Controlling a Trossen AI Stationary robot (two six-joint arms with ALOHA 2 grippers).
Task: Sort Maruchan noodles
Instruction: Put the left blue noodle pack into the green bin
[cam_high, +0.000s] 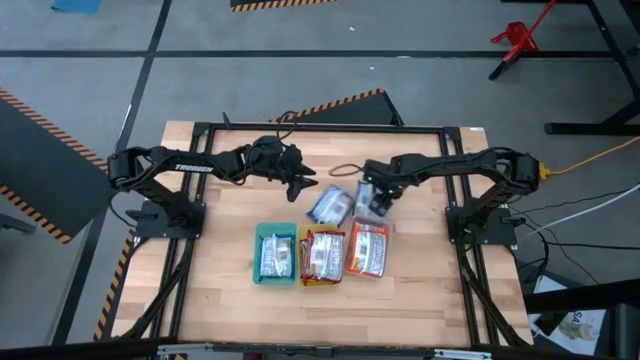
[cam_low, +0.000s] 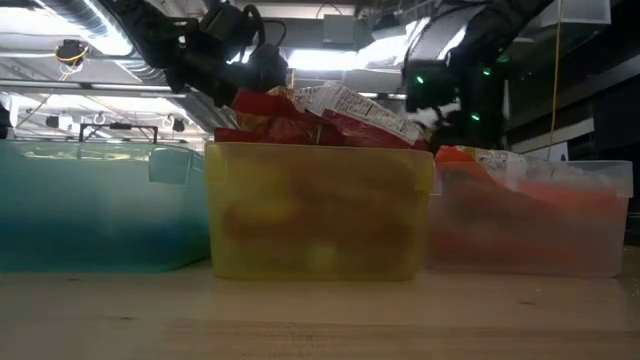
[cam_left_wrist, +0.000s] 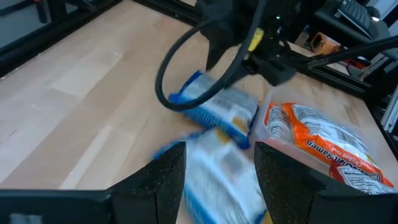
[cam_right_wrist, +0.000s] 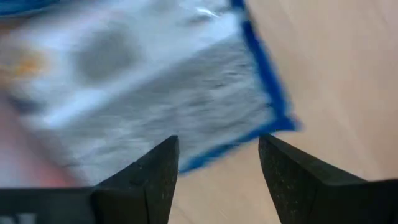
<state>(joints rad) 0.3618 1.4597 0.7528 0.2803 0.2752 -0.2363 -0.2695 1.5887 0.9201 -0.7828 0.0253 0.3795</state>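
We are reading "Ramen" printed on the orange-and-white noodle packet (cam_left_wrist: 323, 140) in the left wrist view, and white "TROSSEN" lettering running along the left arm (cam_high: 195, 168) in the high view.

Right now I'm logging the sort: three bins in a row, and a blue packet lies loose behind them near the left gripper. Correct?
Correct. The high view shows the blue packet near the left gripper. The three bins do sit in a row.
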